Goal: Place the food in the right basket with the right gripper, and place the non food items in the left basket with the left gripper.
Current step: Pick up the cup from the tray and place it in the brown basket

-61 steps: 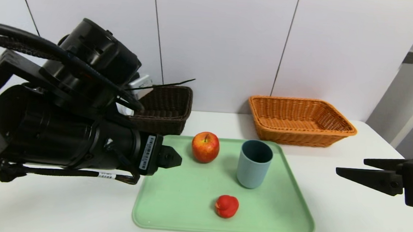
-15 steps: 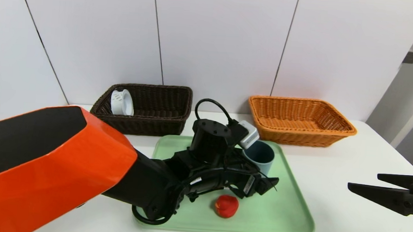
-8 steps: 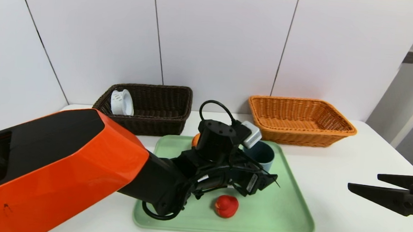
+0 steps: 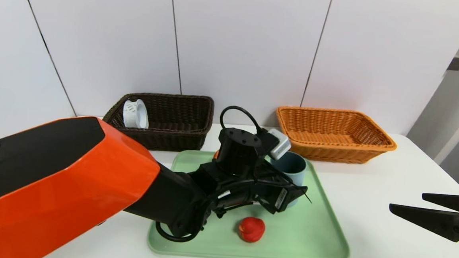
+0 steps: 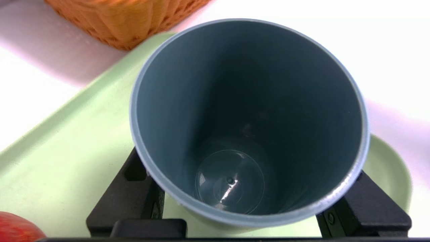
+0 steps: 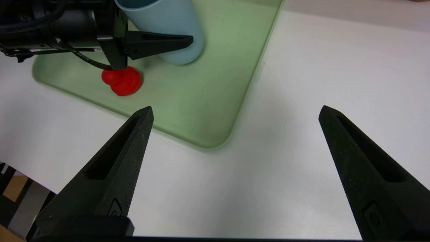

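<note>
A blue cup (image 4: 291, 164) stands upright toward the back of the green tray (image 4: 326, 246). My left gripper (image 4: 293, 185) reaches across the tray and is shut on the blue cup (image 5: 248, 101), one black finger (image 5: 134, 188) against each side. Behind the arm only a sliver of the red apple (image 4: 215, 154) shows; its edge also appears in the left wrist view (image 5: 15, 230). A small red duck-like toy (image 4: 251, 228) lies on the tray's front part, just under the left arm. My right gripper (image 4: 406, 202) hangs open over the table right of the tray, holding nothing.
The dark brown basket (image 4: 173, 138) stands at the back left with a white ring-shaped item (image 4: 135, 114) inside. The orange basket (image 4: 331, 152) stands at the back right, just behind the cup. White table surrounds the tray.
The left arm swung from beside the brown basket down over the tray. Over the last second its fingers narrowed onto the cup, and cup and gripper shifted slightly upward. The right gripper stayed put.
</note>
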